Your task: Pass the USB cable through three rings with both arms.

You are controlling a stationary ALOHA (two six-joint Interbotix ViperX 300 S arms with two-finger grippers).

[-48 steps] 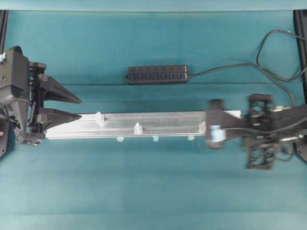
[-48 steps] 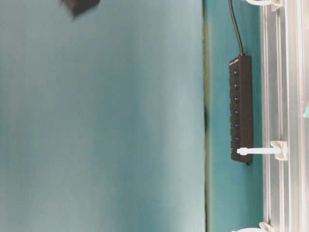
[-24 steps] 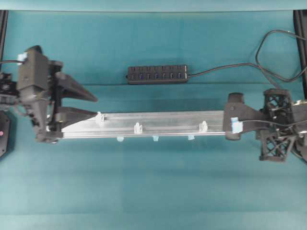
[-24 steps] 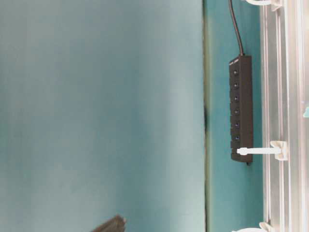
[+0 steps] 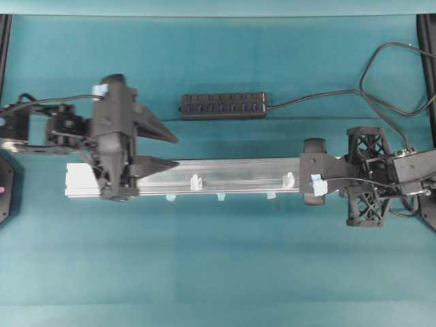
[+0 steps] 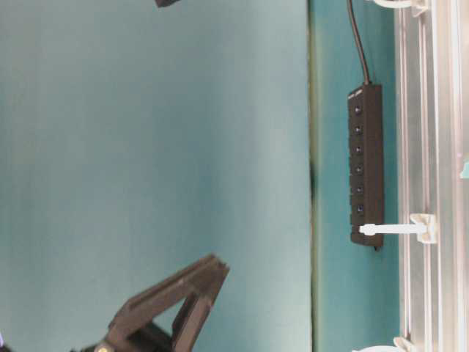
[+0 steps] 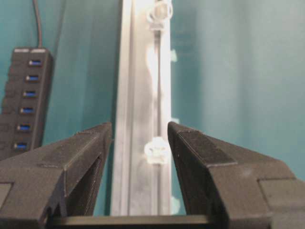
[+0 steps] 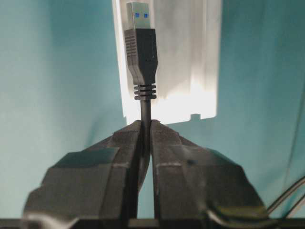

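My right gripper (image 8: 147, 123) is shut on the thin black USB cable (image 8: 146, 107) just behind its plug (image 8: 141, 52). The plug's silver tip points at the right end of the aluminium rail (image 5: 238, 174). Two whitish rings (image 5: 196, 182) (image 5: 289, 180) stand on the rail; the leftmost of the three rings is hidden under my left gripper (image 5: 177, 151). That gripper is open and holds nothing. In the left wrist view a ring (image 7: 156, 151) shows between its fingers (image 7: 90, 152), and another ring (image 7: 160, 12) stands farther along.
A black multi-port hub (image 5: 223, 106) lies behind the rail. Black cable loops (image 5: 381, 65) over the back right corner towards the right arm (image 5: 409, 167). Small pale-blue tabs (image 5: 221, 197) stick out along the rail's front edge.
The left gripper has travelled right along the rail, over the leftmost ring, with its jaws spreading wider. The right arm, still gripping the cable, pulled right and then came back left to the rail's end.
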